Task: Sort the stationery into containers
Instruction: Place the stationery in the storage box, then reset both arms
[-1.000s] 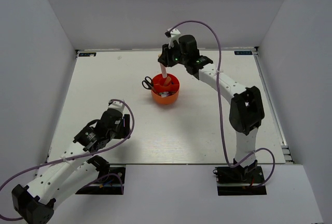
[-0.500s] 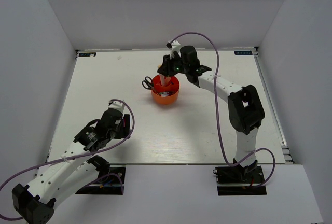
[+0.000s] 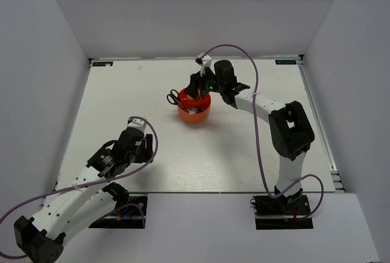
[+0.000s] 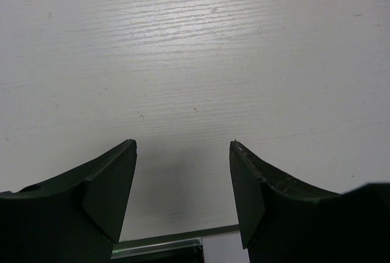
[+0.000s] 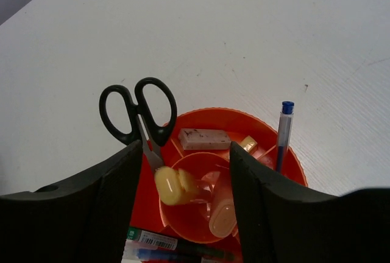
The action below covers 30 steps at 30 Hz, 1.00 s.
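Jaws gape over organiser; scissors overhang its rim.

Top view: high at the near edge, looking down over the whole table.
Left wrist: close, facing down at the table.
Right wrist: close above the orange organiser, shared with the top view.

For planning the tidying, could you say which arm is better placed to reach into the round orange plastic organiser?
Probably right: the right gripper hangs open directly over the round orange plastic organiser, while the open left gripper faces only white table, far off.
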Each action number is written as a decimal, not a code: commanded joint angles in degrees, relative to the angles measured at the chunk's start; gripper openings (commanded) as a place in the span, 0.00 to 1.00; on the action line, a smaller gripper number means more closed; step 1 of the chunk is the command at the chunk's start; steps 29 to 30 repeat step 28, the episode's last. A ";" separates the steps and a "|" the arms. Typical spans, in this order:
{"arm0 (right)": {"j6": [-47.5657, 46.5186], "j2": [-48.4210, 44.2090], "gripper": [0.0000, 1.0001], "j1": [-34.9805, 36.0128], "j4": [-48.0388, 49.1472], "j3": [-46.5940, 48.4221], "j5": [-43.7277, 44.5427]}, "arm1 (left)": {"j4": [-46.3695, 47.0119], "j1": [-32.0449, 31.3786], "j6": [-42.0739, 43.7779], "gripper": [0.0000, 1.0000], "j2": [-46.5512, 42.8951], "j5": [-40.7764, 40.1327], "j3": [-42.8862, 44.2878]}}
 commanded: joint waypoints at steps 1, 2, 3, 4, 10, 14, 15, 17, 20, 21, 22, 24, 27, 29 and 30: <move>-1.78 -4.34 0.63 0.01 0.18 0.98 -1.54 | 0.78 0.02 0.28 0.73 -0.41 -0.31 -0.34; -1.87 -4.95 0.64 0.10 0.00 1.07 -1.37 | 0.69 0.20 0.28 0.73 -0.41 -0.40 -0.25; -2.48 -5.22 0.66 -0.08 -1.22 1.42 -1.10 | 0.60 0.11 0.19 0.73 -0.33 -0.40 -0.33; -2.75 -5.92 0.66 -0.17 -1.58 1.51 -1.01 | 0.60 0.11 0.19 0.73 -0.50 -0.40 -0.34; -6.95 -9.79 0.90 -0.16 -7.64 3.17 6.62 | 1.04 0.20 0.46 0.73 -0.42 -0.49 -0.34; -6.36 -13.22 0.90 -2.18 -27.17 7.12 12.96 | 1.48 0.02 0.89 0.16 -1.11 -0.40 -0.25; -6.09 -14.09 0.90 -3.41 -30.03 8.01 11.13 | 1.92 0.11 0.98 0.02 -0.68 -0.31 -0.25; -5.83 -16.81 0.90 -4.64 -36.87 9.16 8.32 | 1.92 0.11 1.07 0.02 0.02 -0.40 0.37; -5.83 -23.47 0.90 -5.88 -41.05 0.95 11.53 | 2.10 0.11 1.68 0.58 1.95 -0.14 1.86; -5.91 -25.16 0.90 -5.71 -40.96 -1.02 13.29 | 2.10 0.20 1.60 0.86 2.31 0.38 2.56; -5.83 -26.74 0.90 -5.88 -40.61 -2.95 15.23 | 2.10 0.46 1.68 0.93 3.09 0.65 2.91; -5.83 -34.03 0.90 -6.06 -40.09 -10.03 23.14 | 2.36 1.33 1.42 1.00 3.72 2.31 3.01; -6.62 -42.21 0.90 -6.23 -38.05 -18.08 30.62 | 3.94 3.09 1.51 1.00 3.19 4.60 1.25; -7.49 -44.92 0.90 -6.32 -38.41 -20.17 32.28 | 4.55 3.45 1.60 1.00 3.28 5.57 0.99; -7.49 -44.92 0.90 -6.32 -38.41 -20.17 32.28 | 4.55 3.45 1.60 1.00 3.28 5.57 0.99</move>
